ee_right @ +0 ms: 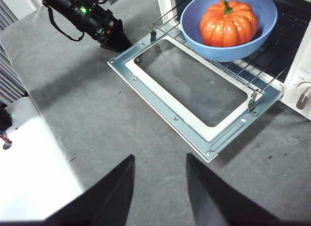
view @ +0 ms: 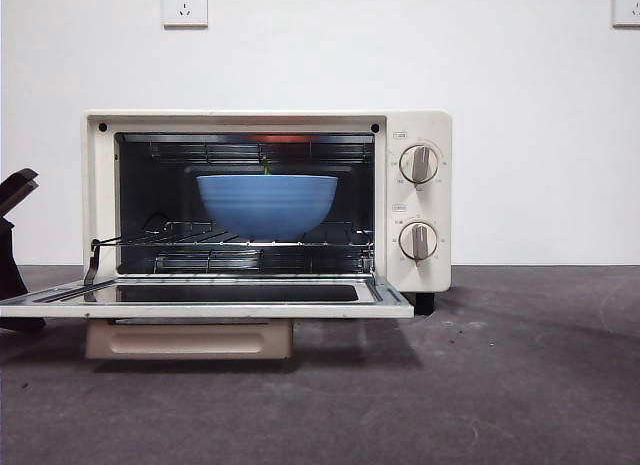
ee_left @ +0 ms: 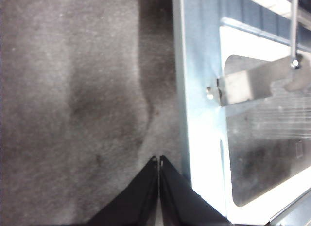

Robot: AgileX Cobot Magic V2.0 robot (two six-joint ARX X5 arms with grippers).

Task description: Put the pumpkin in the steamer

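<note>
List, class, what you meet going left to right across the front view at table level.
Left gripper → open steamer door → blue bowl on the rack inside the steamer → two knobs, one above the other.

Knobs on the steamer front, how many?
2. Both sit on the steamer panel right of the open door: upper knob and lower knob directly below it. The right wrist view shows only one, at its edge.
</note>
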